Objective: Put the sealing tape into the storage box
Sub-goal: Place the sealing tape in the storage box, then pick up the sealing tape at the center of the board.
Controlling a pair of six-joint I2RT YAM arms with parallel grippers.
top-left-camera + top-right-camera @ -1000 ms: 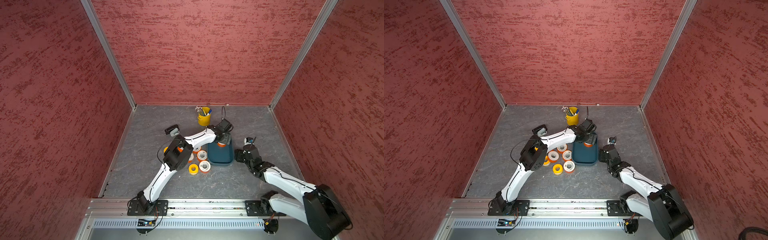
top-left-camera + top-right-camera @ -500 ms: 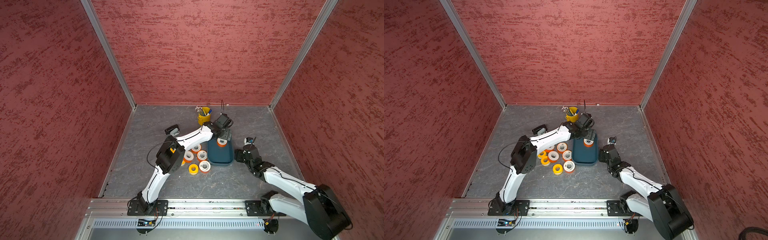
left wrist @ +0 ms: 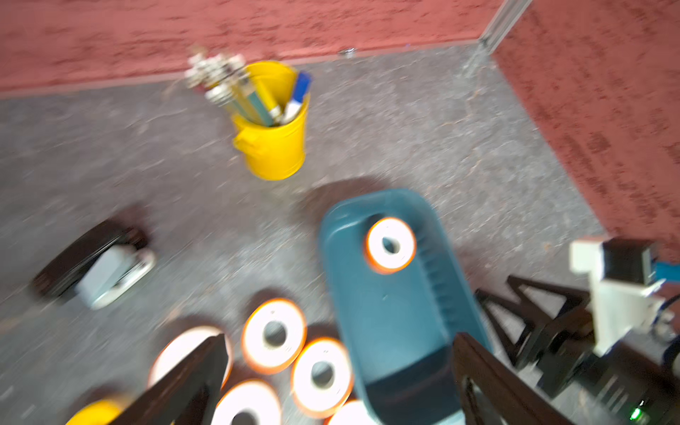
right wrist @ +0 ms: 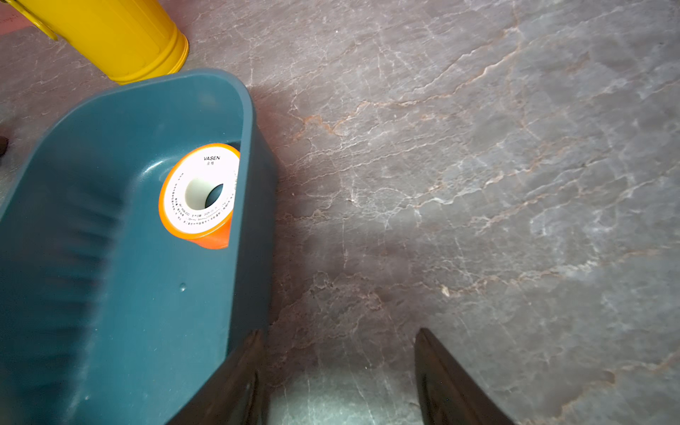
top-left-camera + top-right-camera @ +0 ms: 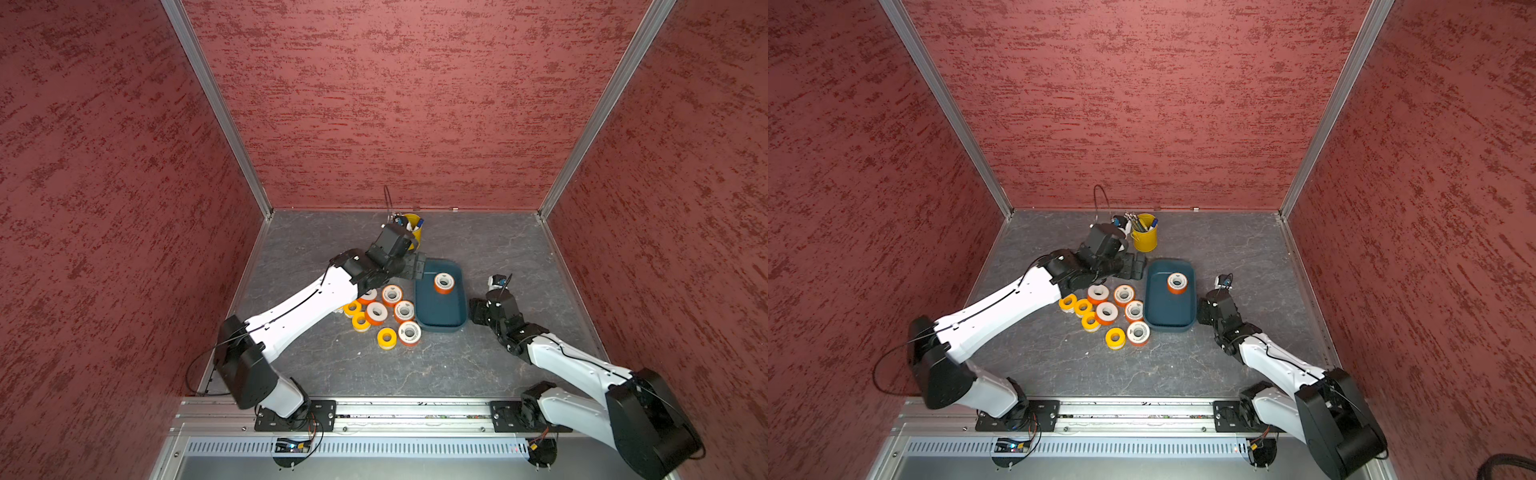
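The storage box (image 5: 439, 309) (image 5: 1169, 309) is a dark teal tray on the grey floor. One orange-sided roll of sealing tape (image 5: 444, 283) (image 5: 1177, 283) (image 3: 390, 244) (image 4: 198, 195) lies flat at its far end. Several more orange rolls (image 5: 392, 295) (image 5: 1124, 294) and yellow rolls (image 5: 387, 338) (image 5: 1115, 338) lie loose to the left of the box. My left gripper (image 5: 415, 266) (image 5: 1136, 266) (image 3: 339, 336) hangs open and empty above the box's far left corner. My right gripper (image 5: 478, 311) (image 5: 1204, 309) (image 4: 339, 333) hovers part open and empty just above the floor, one finger beside the box's right wall.
A yellow pen bucket (image 5: 1144, 239) (image 3: 274, 147) stands behind the box near the back wall. A black-and-grey stapler-like tool (image 3: 92, 265) lies behind the rolls, hidden under my left arm in both top views. Red walls enclose the floor.
My left gripper has pulled back to the left from above the box and opened slightly wider. The orange roll stays in the box. The right arm has not moved.
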